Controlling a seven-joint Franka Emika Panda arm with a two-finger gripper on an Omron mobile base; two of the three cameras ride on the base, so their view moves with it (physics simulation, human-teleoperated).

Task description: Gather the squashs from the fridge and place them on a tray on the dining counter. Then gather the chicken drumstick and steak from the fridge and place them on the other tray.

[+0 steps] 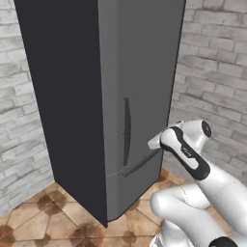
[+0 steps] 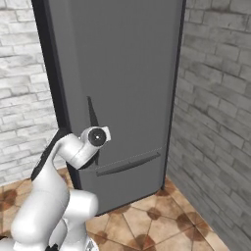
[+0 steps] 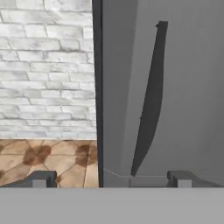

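Claw (image 3: 109, 179) spread apart, empty, just before the closed fridge (image 1: 140, 72); approaching off-line could miss its door handle (image 3: 151, 100).

My white arm (image 1: 202, 178) rises from the base, bends at the elbow and reaches forward with the wrist level. My gripper (image 3: 111, 179) points straight ahead, empty, its two dark fingertips (image 3: 39, 179) spread as wide apart as they go.
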